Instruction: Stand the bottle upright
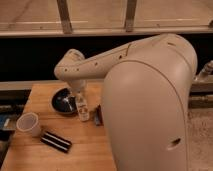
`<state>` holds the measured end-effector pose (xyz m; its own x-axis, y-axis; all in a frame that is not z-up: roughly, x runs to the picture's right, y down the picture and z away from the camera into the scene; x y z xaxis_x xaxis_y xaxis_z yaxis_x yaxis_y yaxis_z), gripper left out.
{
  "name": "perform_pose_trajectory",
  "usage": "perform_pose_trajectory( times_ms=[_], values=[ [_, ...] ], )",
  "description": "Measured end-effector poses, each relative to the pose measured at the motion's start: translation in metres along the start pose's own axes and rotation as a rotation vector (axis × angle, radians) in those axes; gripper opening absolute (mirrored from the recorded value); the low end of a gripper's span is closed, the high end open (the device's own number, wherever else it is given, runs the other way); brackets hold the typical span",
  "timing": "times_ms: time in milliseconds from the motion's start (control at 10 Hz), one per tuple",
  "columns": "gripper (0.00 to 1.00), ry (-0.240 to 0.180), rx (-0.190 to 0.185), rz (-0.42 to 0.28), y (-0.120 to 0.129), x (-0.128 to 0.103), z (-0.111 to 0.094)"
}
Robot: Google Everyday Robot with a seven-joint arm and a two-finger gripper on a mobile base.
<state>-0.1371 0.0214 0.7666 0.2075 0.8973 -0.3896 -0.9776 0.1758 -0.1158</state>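
The bottle [83, 111] is a small cream-white bottle with a pale label. It stands upright on the wooden table [85, 150], just right of a dark bowl. My gripper [80, 96] comes down from the bent arm and sits right over the bottle's top, at its cap. The large arm body hides the table's right side.
A dark bowl [64, 101] sits left of the bottle. A white cup [28, 124] stands near the left edge. A flat black object [56, 141] lies in front of the cup. A small dark object [98, 115] lies right of the bottle, against the arm body.
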Motion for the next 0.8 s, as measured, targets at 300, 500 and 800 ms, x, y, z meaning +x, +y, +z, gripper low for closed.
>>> perform_pose_trajectory(
  times_ms=[300, 500, 800],
  values=[
    [0.0, -0.015, 0.0, -0.002, 0.0008, -0.0023, -0.0052],
    [0.0, -0.019, -0.012, 0.003, 0.001, -0.0028, -0.0036],
    [0.0, -0.02, -0.037, 0.004, 0.0033, -0.0048, 0.0017]
  ],
)
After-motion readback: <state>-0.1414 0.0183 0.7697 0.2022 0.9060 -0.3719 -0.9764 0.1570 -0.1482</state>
